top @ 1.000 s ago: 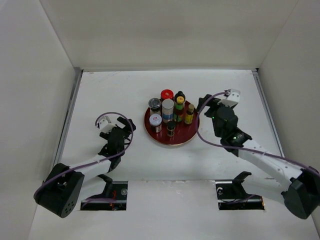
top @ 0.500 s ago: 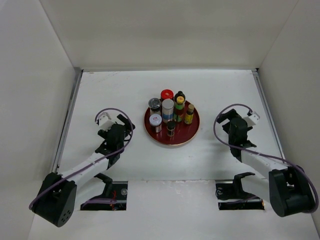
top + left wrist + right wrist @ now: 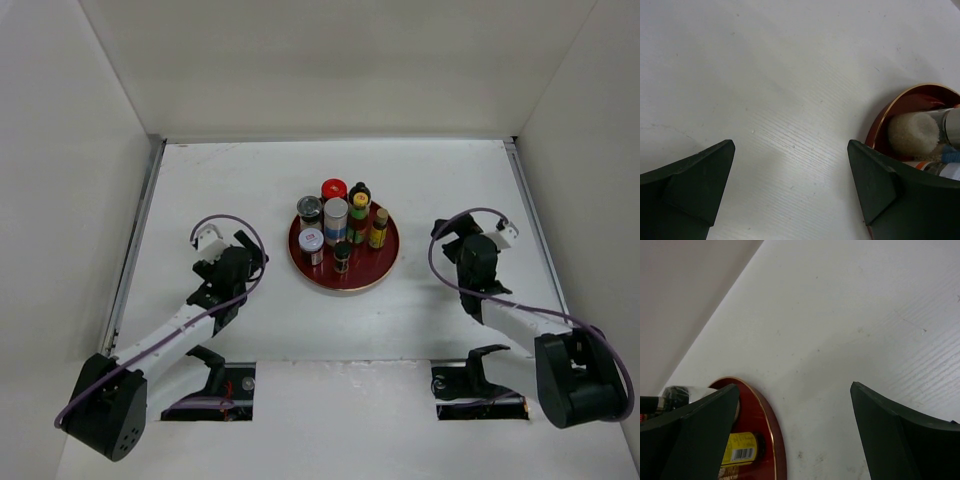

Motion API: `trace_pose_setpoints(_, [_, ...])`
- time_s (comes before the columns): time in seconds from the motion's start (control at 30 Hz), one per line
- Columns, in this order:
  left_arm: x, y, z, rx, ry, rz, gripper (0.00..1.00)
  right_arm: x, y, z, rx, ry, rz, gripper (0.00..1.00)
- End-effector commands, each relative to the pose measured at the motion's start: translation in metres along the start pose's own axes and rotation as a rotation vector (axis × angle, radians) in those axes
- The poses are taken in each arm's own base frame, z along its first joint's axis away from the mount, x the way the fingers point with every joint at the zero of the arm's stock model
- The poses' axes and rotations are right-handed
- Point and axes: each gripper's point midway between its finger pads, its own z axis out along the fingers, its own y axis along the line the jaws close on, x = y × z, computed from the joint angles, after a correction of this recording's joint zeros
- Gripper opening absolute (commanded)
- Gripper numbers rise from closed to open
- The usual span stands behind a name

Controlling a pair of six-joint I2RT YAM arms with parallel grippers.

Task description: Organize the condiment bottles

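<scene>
The condiment bottles [image 3: 336,222] all stand upright and close together on a round dark-red tray [image 3: 345,288], which lies on the white worktop [image 3: 240,180] between the two pairs of fingers. On the side of the group far from both pairs stand a red-lidded jar [image 3: 334,188] and a black-capped bottle [image 3: 360,190]. In the middle stands the tall white shaker [image 3: 336,218] with a grey cap. A silver-lidded jar [image 3: 309,210] stands on the side toward the left fingers [image 3: 690,180]. A green bottle [image 3: 359,215] with a yellow top and a slim yellow-labelled bottle [image 3: 379,228] stand on the side toward the right fingers [image 3: 895,435]. On the near side are a white-lidded jar [image 3: 311,243] and a small dark bottle [image 3: 342,256].

The left fingers are spread wide and hold nothing. Only bare worktop shows between them, and the tray's rim appears just behind the finger on the tray side. The right fingers are also spread wide and hold nothing. In the right wrist view, the tray's gold-edged rim and the yellow label with its barcode show beside the finger on the tray side. No bottle touches any finger.
</scene>
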Motion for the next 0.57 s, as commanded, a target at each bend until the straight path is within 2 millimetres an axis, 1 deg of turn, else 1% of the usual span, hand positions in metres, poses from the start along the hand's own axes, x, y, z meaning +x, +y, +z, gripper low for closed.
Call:
trace_pose_setpoints(0.0, [-0.016, -0.014, -0.001, 0.015, -0.025, -0.009, 1.00, -0.005, 0.022, 0.006, -0.072, -0.004, 0.034, 1.00])
trace_pose_setpoints(0.1, [-0.018, -0.015, -0.002, 0.009, -0.023, 0.001, 1.00, -0.002, 0.022, 0.008, -0.073, 0.003, 0.033, 1.00])
trace_pose_setpoints(0.27, [-0.022, -0.018, -0.003, 0.015, -0.030, -0.001, 1.00, -0.003, 0.025, 0.004, -0.091, 0.006, 0.038, 1.00])
trace_pose_setpoints(0.43, [-0.022, -0.030, -0.006, 0.031, -0.013, 0.044, 1.00, -0.003, 0.029, 0.004, -0.103, 0.009, 0.037, 1.00])
trace_pose_setpoints(0.53, [-0.026, -0.040, -0.012, 0.055, -0.017, 0.063, 1.00, -0.004, 0.029, 0.003, -0.106, 0.009, 0.038, 0.99])
